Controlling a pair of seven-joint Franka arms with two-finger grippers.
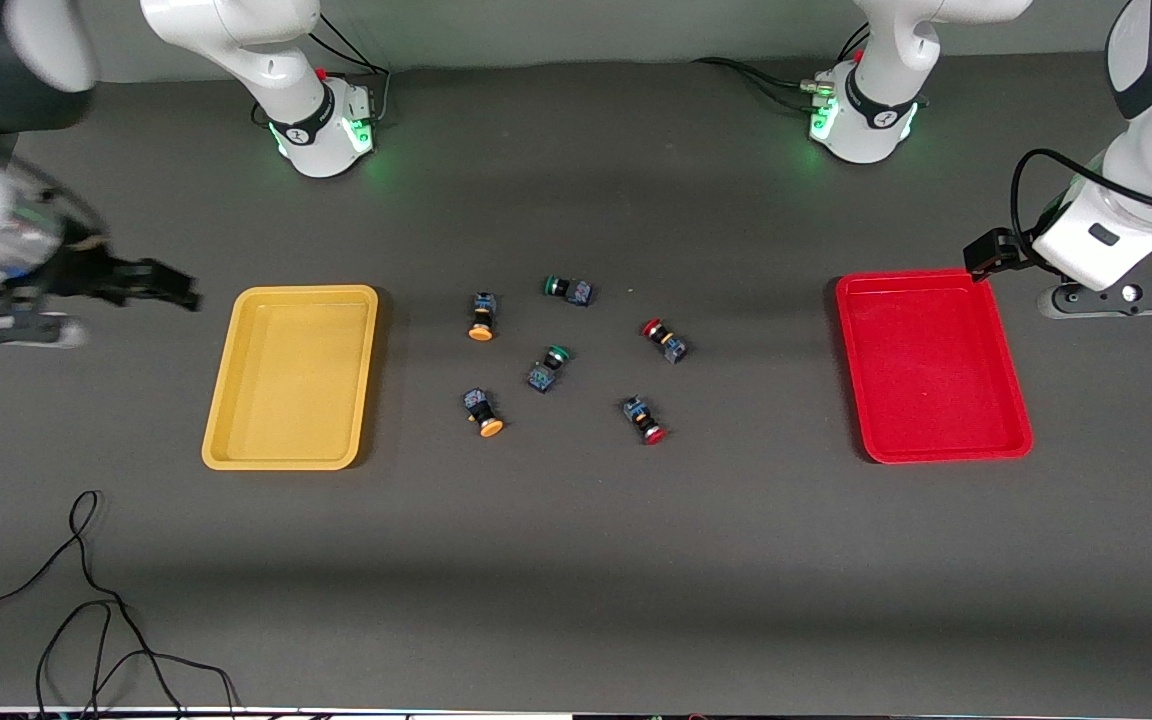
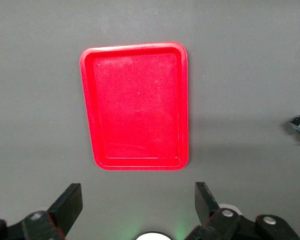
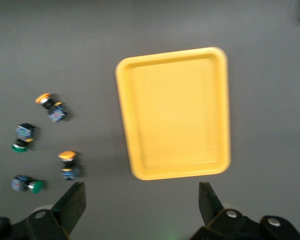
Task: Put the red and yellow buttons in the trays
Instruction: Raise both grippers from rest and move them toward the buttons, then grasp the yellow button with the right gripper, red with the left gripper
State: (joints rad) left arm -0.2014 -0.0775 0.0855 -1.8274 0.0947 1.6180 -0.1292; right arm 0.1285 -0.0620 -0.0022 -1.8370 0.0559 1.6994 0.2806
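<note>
Left pincer (image 2: 137, 202) spread, empty, up over worktop (image 1: 576, 560) at left arm's end, just beside red tray (image 1: 931, 365). Right pincer (image 3: 142, 202) spread, empty, up over worktop at right arm's end, near yellow tray (image 1: 291, 375). Both trays empty. Between trays, six buttons lie on sides, apart: yellow button (image 1: 481, 315), second yellow button (image 1: 483, 412) nearer front camera; red button (image 1: 665, 340), second red button (image 1: 644, 419) nearer front camera; green button (image 1: 567, 289) farthest from camera, second green button (image 1: 548, 368) mid-cluster.
</note>
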